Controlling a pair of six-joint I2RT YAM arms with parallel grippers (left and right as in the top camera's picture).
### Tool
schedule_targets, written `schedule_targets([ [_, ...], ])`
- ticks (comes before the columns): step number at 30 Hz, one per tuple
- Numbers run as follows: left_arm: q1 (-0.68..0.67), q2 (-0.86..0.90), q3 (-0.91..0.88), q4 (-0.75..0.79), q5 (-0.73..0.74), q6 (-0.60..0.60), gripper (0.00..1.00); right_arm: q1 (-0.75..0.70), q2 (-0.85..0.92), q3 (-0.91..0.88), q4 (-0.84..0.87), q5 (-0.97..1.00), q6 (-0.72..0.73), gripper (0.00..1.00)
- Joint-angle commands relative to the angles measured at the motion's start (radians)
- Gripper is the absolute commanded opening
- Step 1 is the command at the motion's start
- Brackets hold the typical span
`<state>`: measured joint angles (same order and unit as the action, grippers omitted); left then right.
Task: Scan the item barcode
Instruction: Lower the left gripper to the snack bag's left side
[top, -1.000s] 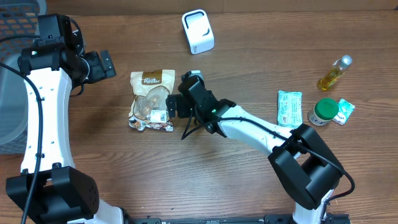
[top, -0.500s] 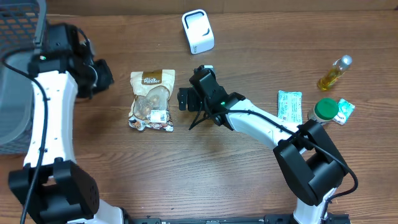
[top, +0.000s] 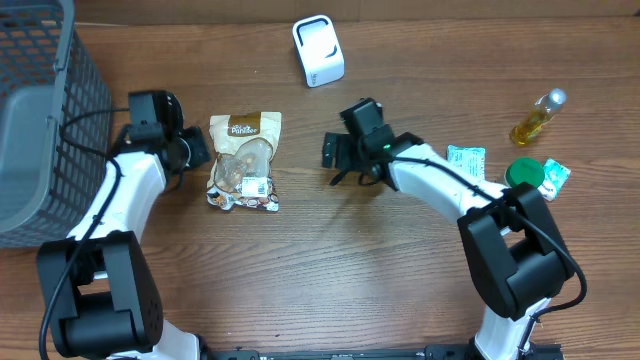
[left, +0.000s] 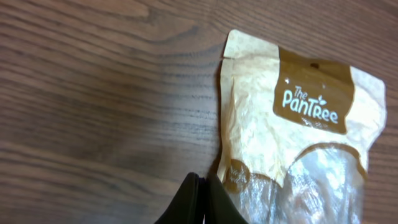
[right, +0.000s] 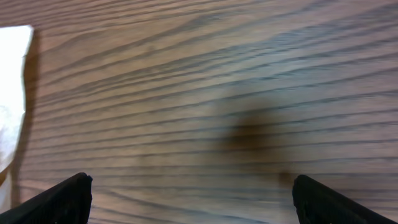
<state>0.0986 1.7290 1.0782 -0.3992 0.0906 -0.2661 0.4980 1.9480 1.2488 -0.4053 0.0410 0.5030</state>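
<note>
The item is a tan-and-clear "The PanTree" snack pouch (top: 243, 160) lying flat on the wooden table, with a white barcode label (top: 255, 186) near its lower end. In the left wrist view the pouch (left: 298, 124) fills the right half. My left gripper (top: 200, 152) sits at the pouch's left edge. Its fingers (left: 202, 202) are pressed together with nothing visible between them, right beside the pouch's edge. My right gripper (top: 333, 160) hovers open to the right of the pouch, over bare wood (right: 193, 205). The white scanner (top: 318, 50) stands at the back.
A grey mesh basket (top: 40, 110) fills the far left. On the right are a teal packet (top: 465, 172), a green-lidded jar (top: 522, 178), a second teal packet (top: 555, 175) and a bottle of yellow liquid (top: 538, 118). A pale object (right: 12, 93) shows at the right wrist view's left edge.
My left arm swung down and right to the pouch's left edge, and its jaws closed. My right arm pulled back to the right, away from the pouch, and stayed open.
</note>
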Motion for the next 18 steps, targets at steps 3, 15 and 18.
schedule_targets([
  [3,-0.039,0.019,-0.082,0.124,-0.05,-0.029,0.04,-0.033,-0.016,0.001,-0.002,-0.058,0.006,1.0],
  [15,-0.066,0.167,-0.121,0.379,-0.037,-0.027,0.04,-0.04,-0.016,0.001,0.011,-0.058,0.006,1.0],
  [18,-0.071,0.167,-0.113,0.381,0.092,-0.026,0.04,-0.04,-0.016,0.001,0.018,-0.058,0.006,1.0],
])
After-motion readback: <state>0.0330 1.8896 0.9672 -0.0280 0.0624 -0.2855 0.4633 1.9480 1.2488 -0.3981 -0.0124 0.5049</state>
